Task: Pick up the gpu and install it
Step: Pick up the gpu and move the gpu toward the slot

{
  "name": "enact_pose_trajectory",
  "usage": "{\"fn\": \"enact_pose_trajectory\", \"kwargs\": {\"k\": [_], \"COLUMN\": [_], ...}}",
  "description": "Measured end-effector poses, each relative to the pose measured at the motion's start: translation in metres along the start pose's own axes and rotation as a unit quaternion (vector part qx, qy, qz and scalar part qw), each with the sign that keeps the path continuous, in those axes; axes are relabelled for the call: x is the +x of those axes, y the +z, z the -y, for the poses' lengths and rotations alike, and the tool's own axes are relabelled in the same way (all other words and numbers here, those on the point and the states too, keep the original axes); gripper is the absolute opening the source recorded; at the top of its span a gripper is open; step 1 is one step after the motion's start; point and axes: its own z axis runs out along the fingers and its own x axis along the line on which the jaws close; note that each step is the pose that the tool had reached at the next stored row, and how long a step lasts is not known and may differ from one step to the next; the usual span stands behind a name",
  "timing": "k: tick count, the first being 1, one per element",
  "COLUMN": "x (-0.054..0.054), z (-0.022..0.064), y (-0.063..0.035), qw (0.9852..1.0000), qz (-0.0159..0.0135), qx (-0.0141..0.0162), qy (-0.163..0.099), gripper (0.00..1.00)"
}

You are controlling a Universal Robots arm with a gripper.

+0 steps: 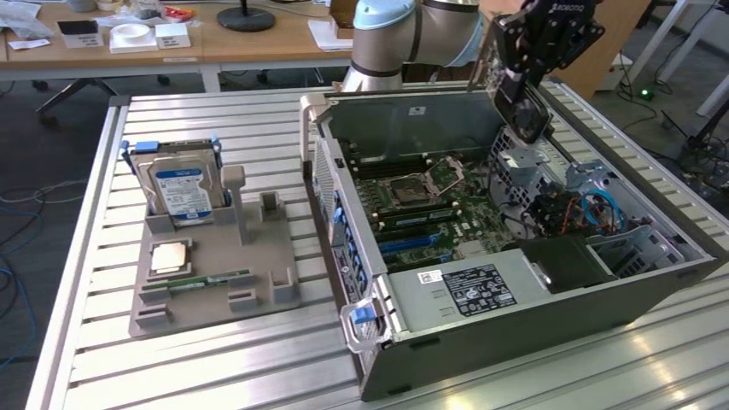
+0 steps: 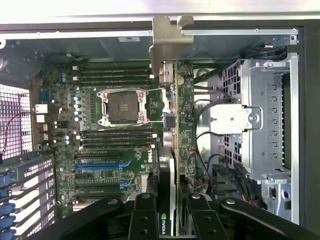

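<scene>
**Slatted surface, open case, gpu held over it**

Slatted metal surface (image 1: pixel 228 359) in front of you, with cluttered desks (image 1: pixel 228 47) on the far side. On the exterior view's right stands an open computer case (image 1: pixel 456 333). On the exterior view's left sits a grey parts holder (image 1: pixel 268 256).

In that holder you can see a hard drive (image 1: pixel 183 192) standing upright at the far end. A square processor chip (image 1: pixel 169 256) lies nearer, and a narrow memory stick (image 1: pixel 211 279) lies nearer still.

Your gripper (image 1: pixel 527 90) hangs over the far right part of the case. Its fingers (image 2: pixel 144 220) are clamped narrowly on the gpu (image 1: pixel 528 120).

From the wrist view, you see the gpu (image 2: pixel 184 130) edge-on, with its silvery bracket (image 2: pixel 172 35) toward the case wall. It lines up between the processor socket (image 2: pixel 124 106) and the silver drive cage (image 2: pixel 265 115). The card is above the motherboard (image 2: pixel 60 125), not seated in the blue slots (image 2: pixel 100 164).
</scene>
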Motion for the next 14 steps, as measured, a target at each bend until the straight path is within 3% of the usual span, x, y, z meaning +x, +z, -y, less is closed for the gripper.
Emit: {"fn": "enact_pose_trajectory", "kwargs": {"k": [8,14], "x": [-0.002,-0.002], "z": [0.0057,0.0063], "y": [0.0005,0.0111], "qw": [1.0000,1.0000], "qz": [0.0000,-0.0001], "qx": [0.0001,0.0001], "qy": [0.000,0.000], "gripper": [0.27,0.27]}}
